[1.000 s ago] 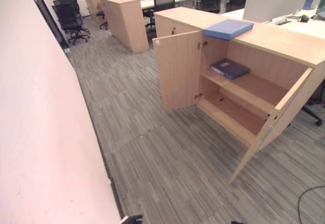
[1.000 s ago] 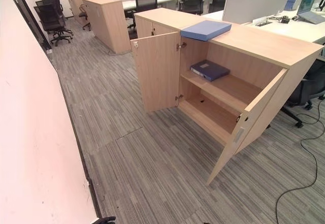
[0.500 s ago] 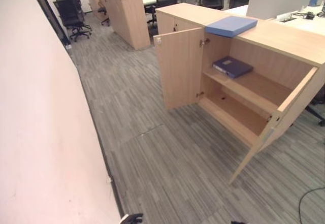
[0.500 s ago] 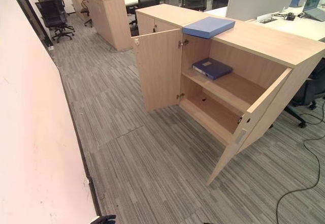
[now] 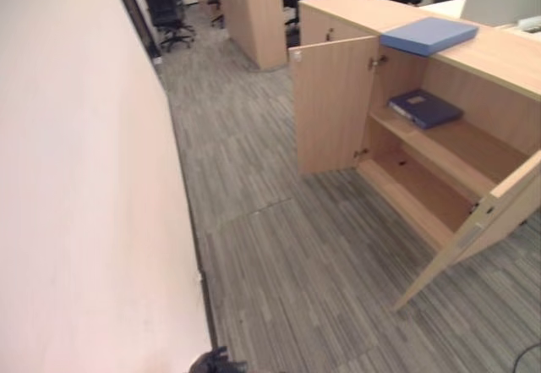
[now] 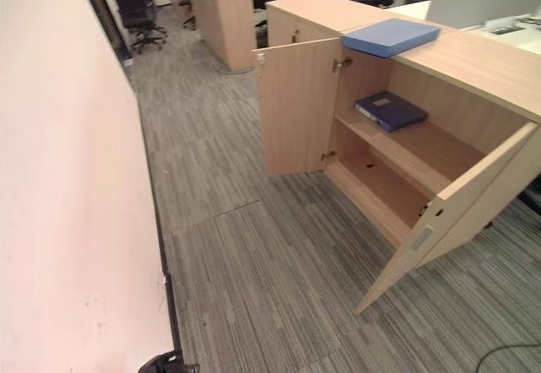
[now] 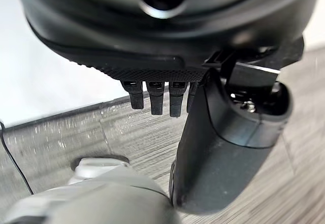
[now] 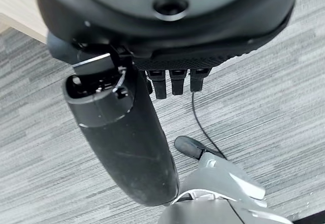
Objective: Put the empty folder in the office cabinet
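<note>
Light-blue folder (image 6: 390, 36): laid flat on cabinet (image 6: 473, 60) top, far right; left hand (image 7: 167, 99) and right hand (image 8: 172, 82) relaxed, empty (right judged nearer).

Cabinet (image 6: 473, 60) stood with both doors swung wide, left door (image 6: 297, 106) and right door (image 6: 448, 212) flanking the opening, dark binder (image 6: 390, 110) took the upper shelf's left end, rest of that shelf bare, lower shelf (image 6: 380, 189) bare, carpet (image 6: 270, 263) before it open, wall (image 6: 68, 204) close on the left
</note>
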Controlling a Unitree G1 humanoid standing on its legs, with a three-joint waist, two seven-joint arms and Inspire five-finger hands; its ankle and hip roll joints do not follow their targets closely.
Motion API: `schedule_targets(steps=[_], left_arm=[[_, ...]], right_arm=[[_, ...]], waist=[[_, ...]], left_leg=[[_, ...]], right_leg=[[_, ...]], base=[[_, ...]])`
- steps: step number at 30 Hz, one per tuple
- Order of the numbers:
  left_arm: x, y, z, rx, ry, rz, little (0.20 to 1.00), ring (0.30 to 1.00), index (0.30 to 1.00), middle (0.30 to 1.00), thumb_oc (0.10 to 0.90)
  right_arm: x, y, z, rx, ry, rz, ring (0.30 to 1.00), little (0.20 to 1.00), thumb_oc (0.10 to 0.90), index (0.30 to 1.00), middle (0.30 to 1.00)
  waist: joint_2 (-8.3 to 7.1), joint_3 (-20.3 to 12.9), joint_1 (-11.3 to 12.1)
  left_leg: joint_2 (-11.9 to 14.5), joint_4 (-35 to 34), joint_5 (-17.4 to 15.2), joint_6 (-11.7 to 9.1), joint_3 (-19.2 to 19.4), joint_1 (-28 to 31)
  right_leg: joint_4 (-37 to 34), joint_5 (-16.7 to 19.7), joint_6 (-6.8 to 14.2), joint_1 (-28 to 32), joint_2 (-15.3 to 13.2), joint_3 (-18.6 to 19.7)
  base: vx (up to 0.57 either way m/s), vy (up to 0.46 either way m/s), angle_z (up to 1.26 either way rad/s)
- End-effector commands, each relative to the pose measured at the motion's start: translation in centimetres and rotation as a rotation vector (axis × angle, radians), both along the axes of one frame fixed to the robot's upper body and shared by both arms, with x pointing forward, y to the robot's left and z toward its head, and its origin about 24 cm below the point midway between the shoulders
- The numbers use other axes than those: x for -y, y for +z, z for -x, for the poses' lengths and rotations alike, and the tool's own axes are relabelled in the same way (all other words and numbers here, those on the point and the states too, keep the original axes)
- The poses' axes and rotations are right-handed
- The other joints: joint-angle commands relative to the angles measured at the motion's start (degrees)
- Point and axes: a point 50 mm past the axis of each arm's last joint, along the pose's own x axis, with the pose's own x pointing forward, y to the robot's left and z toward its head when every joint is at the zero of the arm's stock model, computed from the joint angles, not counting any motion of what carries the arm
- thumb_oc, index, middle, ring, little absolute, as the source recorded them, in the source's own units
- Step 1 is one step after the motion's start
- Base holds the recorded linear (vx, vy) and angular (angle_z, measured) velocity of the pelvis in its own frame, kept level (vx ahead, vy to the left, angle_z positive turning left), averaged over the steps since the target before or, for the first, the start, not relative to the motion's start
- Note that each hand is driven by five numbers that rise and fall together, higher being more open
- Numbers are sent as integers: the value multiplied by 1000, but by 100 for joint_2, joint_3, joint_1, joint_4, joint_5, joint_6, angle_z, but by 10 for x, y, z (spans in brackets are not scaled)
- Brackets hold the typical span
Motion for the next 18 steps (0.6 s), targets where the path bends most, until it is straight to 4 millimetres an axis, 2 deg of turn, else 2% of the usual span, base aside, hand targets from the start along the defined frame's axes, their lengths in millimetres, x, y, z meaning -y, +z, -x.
schedule_targets(steps=[1,4,5,6,7,8,9,11,14,17,18], left_arm=[[8,-7,26,-100,-83,11,900,900,900,900,800],[9,-8,29,-106,-83,11,900,900,900,900,800],[8,-8,35,-124,-80,9,900,900,900,900,800],[8,-9,38,-134,-75,8,900,900,900,900,800],[8,-9,38,-134,-75,8,900,900,900,900,800],[6,-10,47,-164,-73,7,900,900,900,900,800],[5,-10,51,-176,-76,2,900,900,900,900,800],[4,-10,53,-183,-88,-4,900,900,900,900,800],[-6,-7,46,-164,-150,-43,900,900,900,900,800],[-13,-4,37,-139,-181,-74,900,900,900,900,800],[-13,-4,37,-139,-181,-74,900,900,900,900,800]], right_arm=[[9,2,3,-7,-2,30,900,900,800,900,900],[9,2,5,-9,-5,31,900,900,800,900,900],[8,1,8,-12,-10,27,900,900,800,900,900],[8,1,10,-16,-9,26,900,900,800,900,900],[8,1,10,-16,-9,26,900,900,800,900,900],[7,-1,18,-42,4,20,900,900,800,900,900],[6,-1,22,-59,9,18,900,900,800,900,900],[5,-2,24,-67,13,15,900,900,800,900,900],[2,-2,16,-55,13,-1,900,900,800,900,900],[0,0,-1,-18,32,-6,900,900,800,900,900],[0,0,-1,-18,32,-6,900,900,800,900,900]], waist=[[49,23,10],[84,38,13],[136,49,11],[159,38,12],[159,38,12],[213,-50,36],[236,-101,38],[219,-167,50],[49,-247,156],[-61,-321,282],[-61,-323,283]], left_leg=[[366,-1784,398,50,-68,-204],[401,-2194,527,28,-47,-190],[463,-2715,691,-24,41,-219],[492,-2843,749,-55,48,-238],[492,-2843,749,-55,48,-238],[535,-2854,780,-58,4,-226],[544,-2854,908,-72,-15,-205],[526,-2854,956,-43,24,-193],[298,-2081,658,159,220,-582],[152,-1549,334,321,331,-967],[153,-1545,331,321,332,-970]], right_leg=[[35,-382,652,-45,-81,84],[35,-416,668,0,-70,124],[35,-488,702,100,-44,232],[35,-511,726,135,-37,297],[35,-511,726,135,-37,297],[35,-566,793,246,-22,453],[35,-600,815,284,-29,492],[35,-605,856,300,-91,517],[35,-652,1039,345,-512,523],[47,-541,1184,208,-791,453],[48,-542,1184,206,-791,455]], base=[[174,108,-11],[171,90,-19],[270,110,-21],[270,110,-24],[334,127,-33],[346,135,-38],[471,186,-55],[291,134,-55],[371,201,-17],[242,146,-8],[237,170,-1]])
